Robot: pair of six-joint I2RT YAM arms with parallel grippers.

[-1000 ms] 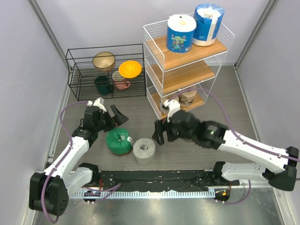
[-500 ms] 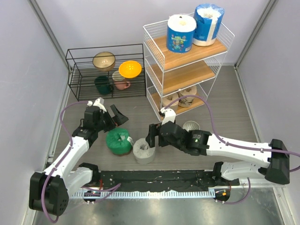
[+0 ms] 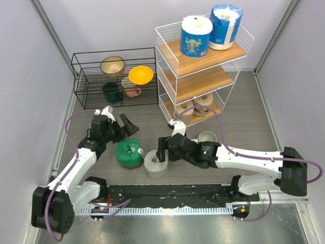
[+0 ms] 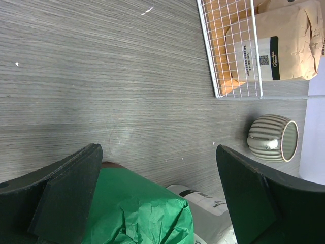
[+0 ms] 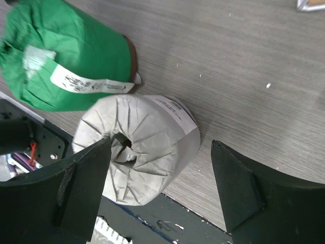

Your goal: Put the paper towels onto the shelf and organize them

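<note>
**Right tool open over the grey roll; four rolls on the shelf**

The right tool (image 3: 162, 151) hangs low over the grey roll (image 3: 155, 164), jaws wide apart. In the right wrist view the two fingers (image 5: 66, 188) stand either side of that roll (image 5: 137, 147). One overlaps its crinkled end near the core and the other stands off its side. Whether either touches the wrap cannot be told, and nothing is clamped.

The grey roll stands on end near the front edge of the bench (image 3: 249, 117), core up. The green roll (image 3: 128, 153) lies just beside it on the left, a white label across its wrap (image 5: 61, 61).

The left tool (image 3: 125, 127) hovers behind the green roll, jaws apart and holding nothing. Its wrist view shows green wrap (image 4: 134, 211) low between the fingers (image 4: 66, 188).

The shelf (image 3: 195, 84) stands at the back right. Two rolls in blue wrap (image 3: 196, 35) (image 3: 226, 24) stand side by side on its top tier. The middle tier shows bare board. Two tan rolls (image 3: 185, 108) (image 3: 204, 100) sit on the bottom tier.

A ribbed mug (image 3: 207, 137) stands upright on the bench in front of the shelf, close to the right arm. A black rack (image 3: 81, 66) at the back left holds bowls and cups.
</note>
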